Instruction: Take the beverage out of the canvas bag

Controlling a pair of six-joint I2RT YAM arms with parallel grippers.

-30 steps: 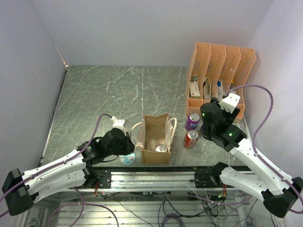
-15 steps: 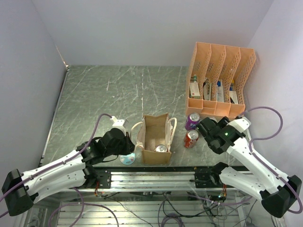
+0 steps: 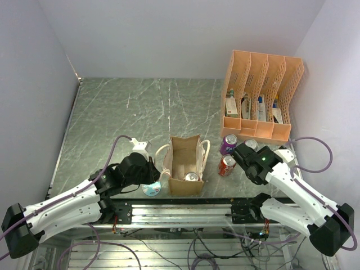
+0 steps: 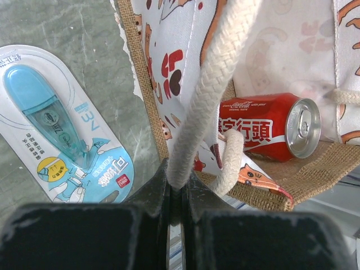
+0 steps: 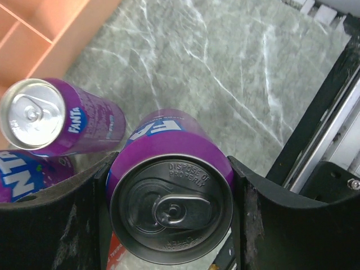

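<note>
While the left jaws are pinched shut on one cream rope handle [image 4: 208, 95] of the canvas bag [image 3: 185, 187], the soft tote is steadied only at that single point, so any tug could tip it or drag it across the counter [image 3: 124, 112] onto the correction tape pack [image 4: 62, 129] lying just beside it. Inside the bag a red cola can [image 4: 269, 126] stands upright at the bottom, so the task is not finished. A round can standing low between floppy walls may tip away from a grasp, and the mouth may fold in if the handle slips. Further out, the right jaws are clamped on a purple can [image 5: 171, 197], with a second purple can [image 5: 56, 121] standing right against one finger and a red can [image 3: 227, 164] close by. I cannot tell whether the held can rests on the counter. If it is let go too high it could topple, and jaws spreading in so tight a cluster could knock its neighbours over and send them rolling toward the orange file organizer [image 3: 261, 73] beyond.
</note>
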